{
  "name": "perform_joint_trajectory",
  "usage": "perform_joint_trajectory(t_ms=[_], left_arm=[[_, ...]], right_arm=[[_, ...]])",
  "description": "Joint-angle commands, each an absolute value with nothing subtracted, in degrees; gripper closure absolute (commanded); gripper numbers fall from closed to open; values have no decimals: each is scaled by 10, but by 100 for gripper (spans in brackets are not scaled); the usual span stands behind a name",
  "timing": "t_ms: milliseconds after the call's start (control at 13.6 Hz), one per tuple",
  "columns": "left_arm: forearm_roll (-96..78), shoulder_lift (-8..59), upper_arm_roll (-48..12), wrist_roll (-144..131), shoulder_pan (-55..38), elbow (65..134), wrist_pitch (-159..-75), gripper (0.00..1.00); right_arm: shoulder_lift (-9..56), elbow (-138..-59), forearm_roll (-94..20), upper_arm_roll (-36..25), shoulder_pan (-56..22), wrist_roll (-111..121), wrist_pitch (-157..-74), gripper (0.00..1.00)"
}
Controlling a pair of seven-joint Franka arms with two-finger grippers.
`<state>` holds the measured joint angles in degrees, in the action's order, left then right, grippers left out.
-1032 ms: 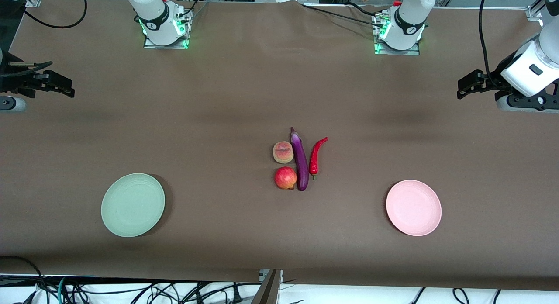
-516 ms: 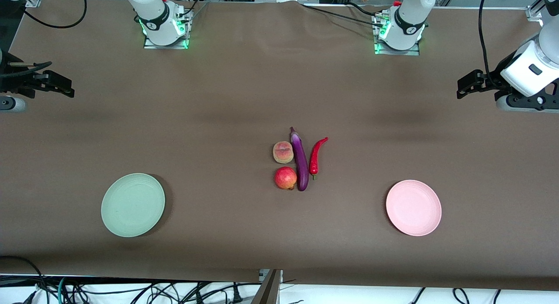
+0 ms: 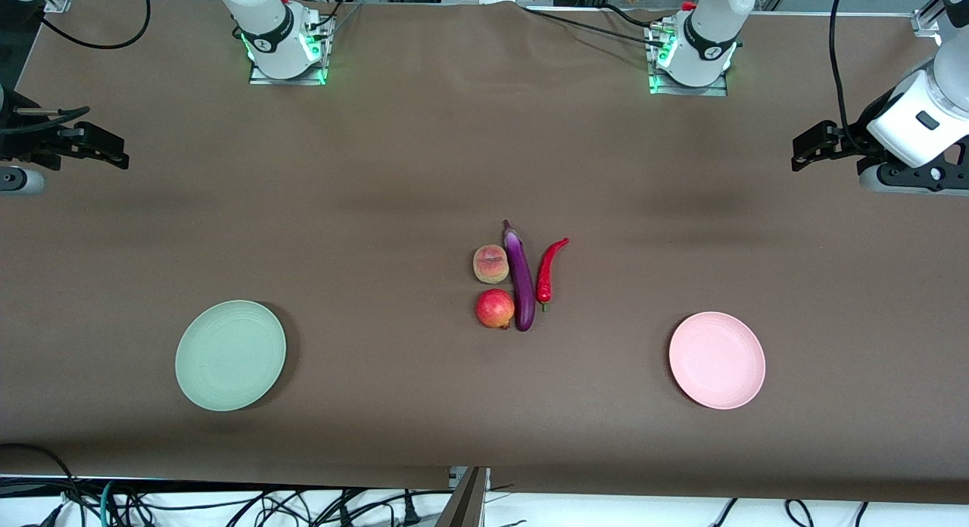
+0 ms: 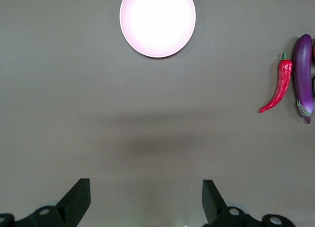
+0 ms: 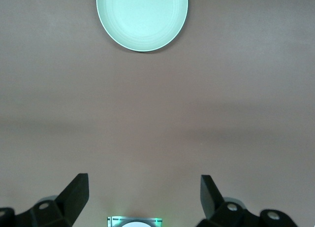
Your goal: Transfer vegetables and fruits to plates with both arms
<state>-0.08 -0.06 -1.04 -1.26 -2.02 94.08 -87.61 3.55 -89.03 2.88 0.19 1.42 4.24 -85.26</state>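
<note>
Purple eggplant (image 3: 519,275) touches peach (image 3: 490,263) and pomegranate (image 3: 495,308) at frame centre, chili (image 3: 550,271) beside, while our left gripper (image 3: 811,147) and right gripper (image 3: 102,148), both open at the frame's edges, hover well clear of them.

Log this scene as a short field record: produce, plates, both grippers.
produce: peach, pomegranate, eggplant and chili pepper clustered mid-table, none on a plate
peach vs pomegranate: peach farther from the front camera
green plate: empty, toward the right arm's end
pink plate: empty, toward the left arm's end
left gripper: open, holding nothing, over bare table
right gripper: open, holding nothing, over bare table
</note>
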Motion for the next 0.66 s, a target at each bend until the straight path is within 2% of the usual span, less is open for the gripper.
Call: perform_joint_trajectory(t_ms=[0, 369, 590], left_arm=[[-11, -11, -6, -4, -23, 947, -868, 0], [-4, 30, -11, -11, -33, 900, -844, 0], [-8, 32, -11, -6, -33, 900, -844, 0]], right_arm=[[41, -876, 29, 5, 19, 42, -850, 0], [45, -876, 29, -1, 19, 44, -850, 0], [47, -876, 30, -1, 19, 43, -850, 0]])
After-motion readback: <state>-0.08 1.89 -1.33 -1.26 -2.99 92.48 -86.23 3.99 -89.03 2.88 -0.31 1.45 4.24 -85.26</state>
